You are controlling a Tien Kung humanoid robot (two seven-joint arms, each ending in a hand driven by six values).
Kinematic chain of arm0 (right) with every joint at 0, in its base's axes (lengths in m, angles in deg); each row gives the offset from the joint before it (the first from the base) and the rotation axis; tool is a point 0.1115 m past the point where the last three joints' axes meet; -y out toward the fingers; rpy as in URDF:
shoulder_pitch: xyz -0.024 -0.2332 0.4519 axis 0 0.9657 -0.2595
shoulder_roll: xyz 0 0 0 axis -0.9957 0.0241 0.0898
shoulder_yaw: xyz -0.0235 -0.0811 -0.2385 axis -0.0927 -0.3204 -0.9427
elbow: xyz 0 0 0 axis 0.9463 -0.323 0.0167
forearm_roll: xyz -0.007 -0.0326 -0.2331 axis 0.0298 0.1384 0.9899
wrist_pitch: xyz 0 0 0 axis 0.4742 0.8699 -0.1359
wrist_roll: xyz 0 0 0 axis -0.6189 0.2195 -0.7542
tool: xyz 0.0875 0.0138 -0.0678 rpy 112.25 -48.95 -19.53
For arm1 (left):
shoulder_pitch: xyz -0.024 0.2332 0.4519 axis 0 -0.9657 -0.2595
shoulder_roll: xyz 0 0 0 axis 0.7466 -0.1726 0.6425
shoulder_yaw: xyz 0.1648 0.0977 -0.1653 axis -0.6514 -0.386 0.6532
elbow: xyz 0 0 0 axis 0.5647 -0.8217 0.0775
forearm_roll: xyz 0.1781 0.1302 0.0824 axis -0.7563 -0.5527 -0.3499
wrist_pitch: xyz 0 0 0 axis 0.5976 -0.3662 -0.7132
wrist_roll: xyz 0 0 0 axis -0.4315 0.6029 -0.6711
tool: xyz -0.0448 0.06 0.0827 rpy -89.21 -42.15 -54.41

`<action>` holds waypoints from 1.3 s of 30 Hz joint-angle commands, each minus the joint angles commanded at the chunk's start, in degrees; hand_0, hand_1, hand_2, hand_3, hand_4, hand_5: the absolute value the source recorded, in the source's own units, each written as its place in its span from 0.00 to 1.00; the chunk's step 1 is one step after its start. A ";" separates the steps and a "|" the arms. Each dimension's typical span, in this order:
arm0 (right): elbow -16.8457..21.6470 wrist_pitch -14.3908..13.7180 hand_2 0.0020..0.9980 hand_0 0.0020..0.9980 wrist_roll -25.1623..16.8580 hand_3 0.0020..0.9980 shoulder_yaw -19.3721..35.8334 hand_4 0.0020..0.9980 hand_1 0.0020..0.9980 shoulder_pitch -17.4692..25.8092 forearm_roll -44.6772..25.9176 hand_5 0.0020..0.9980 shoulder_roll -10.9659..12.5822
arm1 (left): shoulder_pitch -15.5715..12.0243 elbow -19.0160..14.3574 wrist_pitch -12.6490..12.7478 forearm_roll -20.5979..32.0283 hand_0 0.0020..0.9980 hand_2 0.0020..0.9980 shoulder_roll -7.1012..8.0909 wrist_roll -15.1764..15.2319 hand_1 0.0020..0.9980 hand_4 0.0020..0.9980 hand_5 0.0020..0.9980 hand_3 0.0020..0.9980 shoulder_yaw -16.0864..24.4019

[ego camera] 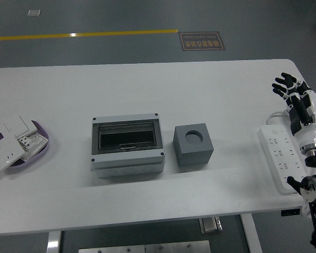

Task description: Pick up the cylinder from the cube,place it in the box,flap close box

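A dark grey cube stands at the table's middle, right of the box. A round grey disc shows in its top face; whether that is the cylinder's top or a bare hole I cannot tell. The light grey box lies just left of the cube, its dark see-through flap down over the front window. My right hand hovers at the table's far right edge, well apart from the cube, fingers spread and holding nothing. The left arm is out of sight.
A white power strip lies along the right edge under my right forearm. At the left edge a purple dish holds white wall switches and sockets. The white table ends near the picture's bottom.
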 joint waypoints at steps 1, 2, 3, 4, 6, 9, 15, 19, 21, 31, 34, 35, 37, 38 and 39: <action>-0.01 -0.01 0.66 0.75 0.03 0.67 -0.06 0.82 0.66 -0.04 0.01 0.56 0.03 | -0.08 0.00 0.00 0.01 0.64 0.58 -0.02 -0.03 0.67 0.72 0.29 0.65 -0.01; 0.00 -0.01 0.66 0.75 0.05 0.67 -0.09 0.82 0.66 -0.07 0.01 0.56 0.03 | -0.15 0.00 0.00 0.01 0.64 0.58 -0.04 -0.05 0.67 0.72 0.29 0.65 0.00; 0.03 -0.03 0.66 0.75 0.05 0.67 -0.10 0.82 0.66 -0.11 0.03 0.56 0.03 | -0.21 0.00 0.01 -0.01 0.64 0.58 -0.07 -0.09 0.67 0.72 0.29 0.65 0.03; 0.06 -0.04 0.66 0.75 0.05 0.66 -0.11 0.82 0.66 -0.16 0.06 0.56 -0.01 | -0.26 0.00 0.02 -0.03 0.64 0.58 -0.09 -0.13 0.67 0.72 0.29 0.65 0.08; 0.12 -0.04 0.66 0.75 0.07 0.66 -0.20 0.82 0.66 -0.26 0.11 0.56 -0.10 | -0.31 0.00 0.04 -0.02 0.64 0.58 -0.11 -0.18 0.67 0.72 0.29 0.65 0.12; 0.17 -0.05 0.66 0.75 0.09 0.66 -0.40 0.82 0.66 -0.40 0.15 0.56 -0.17 | -0.20 0.00 0.04 0.02 0.64 0.58 -0.04 -0.12 0.67 0.72 0.29 0.65 0.11; 0.21 -0.06 0.66 0.75 0.10 0.66 -0.58 0.80 0.66 -0.70 0.07 0.55 -0.14 | 0.23 0.00 0.02 0.06 0.64 0.58 0.12 0.02 0.67 0.72 0.29 0.65 0.04; 0.32 -0.08 0.66 0.74 0.05 0.66 -0.63 0.80 0.66 -0.90 -0.05 0.55 -0.10 | 0.36 0.00 0.00 0.07 0.64 0.58 0.01 0.00 0.66 0.72 0.29 0.65 -0.04; 0.43 -0.10 0.66 0.74 0.03 0.66 -0.69 0.80 0.66 -1.07 -0.10 0.55 -0.02 | 0.47 0.00 -0.01 -0.05 0.64 0.58 -0.03 -0.01 0.66 0.72 0.29 0.65 0.01; 0.55 -0.19 0.66 0.74 0.03 0.66 -0.77 0.78 0.66 -2.39 -0.33 0.53 1.18 | 1.60 0.00 -0.21 0.58 0.64 0.58 0.09 0.59 0.67 0.72 0.29 0.65 -1.31; 0.10 -0.31 0.65 0.74 0.14 0.66 -0.64 0.78 0.66 -3.47 -0.12 0.53 1.68 | 1.77 0.00 -0.26 0.52 0.64 0.58 0.33 0.74 0.66 0.72 0.29 0.65 -1.59; 0.03 -0.33 0.65 0.74 0.11 0.66 -0.58 0.78 0.66 -3.56 -0.14 0.53 1.69 | 1.81 0.00 -0.26 0.43 0.64 0.58 0.43 0.74 0.66 0.72 0.29 0.65 -1.55; 0.02 -0.32 0.65 0.74 0.15 0.66 -0.60 0.78 0.66 -3.60 -0.11 0.53 1.91 | 1.87 0.00 -0.26 0.86 0.64 0.58 0.54 0.90 0.66 0.72 0.29 0.65 -1.91; -0.06 -0.32 0.65 0.74 0.21 0.66 -0.68 0.78 0.66 -3.66 -0.10 0.53 2.05 | 1.87 0.00 -0.28 0.86 0.64 0.58 0.58 0.90 0.66 0.72 0.29 0.65 -2.00; -0.10 -0.32 0.65 0.74 0.25 0.66 -0.74 0.78 0.66 -3.70 -0.06 0.53 2.13 | 1.84 0.00 -0.30 0.75 0.64 0.58 0.62 0.84 0.66 0.72 0.29 0.65 -1.99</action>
